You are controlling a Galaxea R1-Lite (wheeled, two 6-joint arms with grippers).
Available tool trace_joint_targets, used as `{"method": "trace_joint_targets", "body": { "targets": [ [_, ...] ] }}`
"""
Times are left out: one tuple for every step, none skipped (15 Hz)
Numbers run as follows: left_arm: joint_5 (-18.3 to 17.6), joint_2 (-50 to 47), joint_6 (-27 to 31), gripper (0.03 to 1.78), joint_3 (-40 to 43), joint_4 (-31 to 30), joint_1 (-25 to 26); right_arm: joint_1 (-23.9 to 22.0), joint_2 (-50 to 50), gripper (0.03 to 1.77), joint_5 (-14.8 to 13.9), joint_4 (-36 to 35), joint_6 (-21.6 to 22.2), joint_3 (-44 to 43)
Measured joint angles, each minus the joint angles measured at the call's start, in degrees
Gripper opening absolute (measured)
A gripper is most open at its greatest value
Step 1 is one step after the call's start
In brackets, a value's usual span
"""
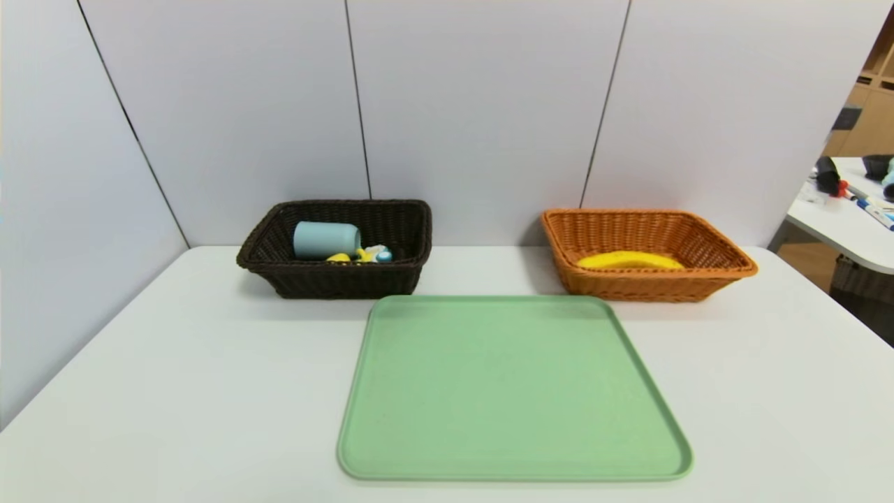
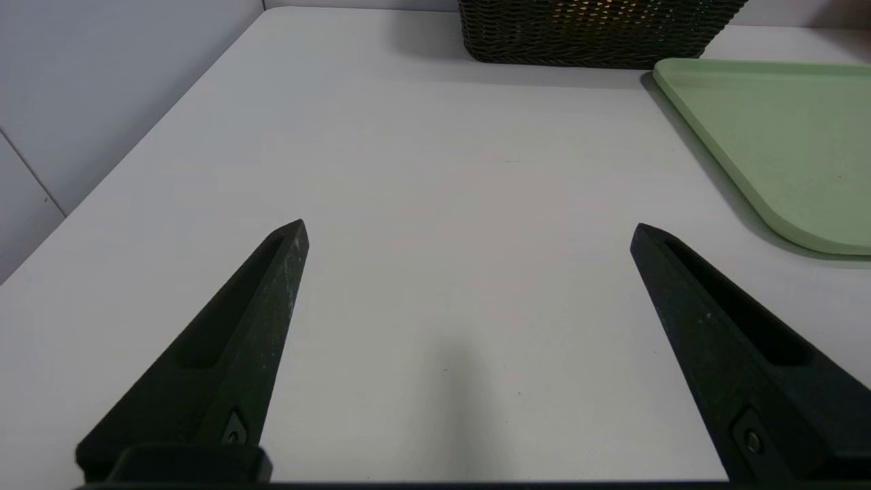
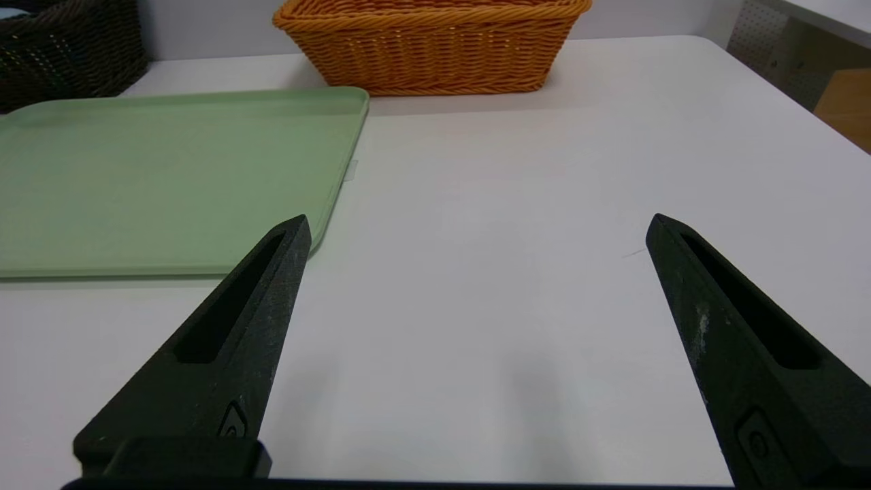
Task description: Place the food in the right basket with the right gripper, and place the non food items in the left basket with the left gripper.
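The dark brown left basket (image 1: 279, 241) holds a light blue cup (image 1: 325, 239) lying on its side and a small yellow, white and blue item (image 1: 364, 255). A yellow banana (image 1: 628, 260) lies in the orange right basket (image 1: 726, 251). Neither arm shows in the head view. My left gripper (image 2: 469, 228) hangs open over bare table, short of the dark basket (image 2: 585, 34), with nothing between its fingers. My right gripper (image 3: 480, 221) is open too, over bare table beside the tray, with the orange basket (image 3: 429, 47) farther ahead.
A bare green tray (image 1: 513, 391) lies mid-table in front of both baskets; its edge shows in both wrist views (image 2: 776, 136) (image 3: 163, 170). Grey panels wall the table's back and left. A second table with clutter (image 1: 852, 209) stands off to the right.
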Motion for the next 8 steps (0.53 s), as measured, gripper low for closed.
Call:
{"method": "trace_joint_targets", "body": {
  "targets": [
    [-0.02,0.00,-0.02,1.69,0.00,0.00,0.00,0.00,0.00,1.70,0.00,0.00,0.00,0.00],
    [-0.02,0.00,0.01,1.69,0.00,0.00,0.00,0.00,0.00,1.70,0.01,0.00,0.00,0.00],
    [-0.02,0.00,0.00,1.69,0.00,0.00,0.00,0.00,0.00,1.70,0.09,0.00,0.00,0.00],
    [-0.02,0.00,-0.02,1.69,0.00,0.00,-0.02,0.00,0.00,1.70,0.12,0.00,0.01,0.00],
    [-0.02,0.00,-0.02,1.69,0.00,0.00,-0.02,0.00,0.00,1.70,0.15,0.00,-0.05,0.00],
    [0.00,0.00,-0.02,1.69,0.00,0.00,0.00,0.00,0.00,1.70,0.12,-0.02,-0.10,0.00],
    [0.00,0.00,-0.02,1.69,0.00,0.00,0.00,0.00,0.00,1.70,0.11,0.00,-0.11,0.00],
    [-0.02,0.00,-0.05,1.69,0.00,0.00,0.00,0.00,0.00,1.70,0.11,0.00,-0.16,0.00]
  ]
}}
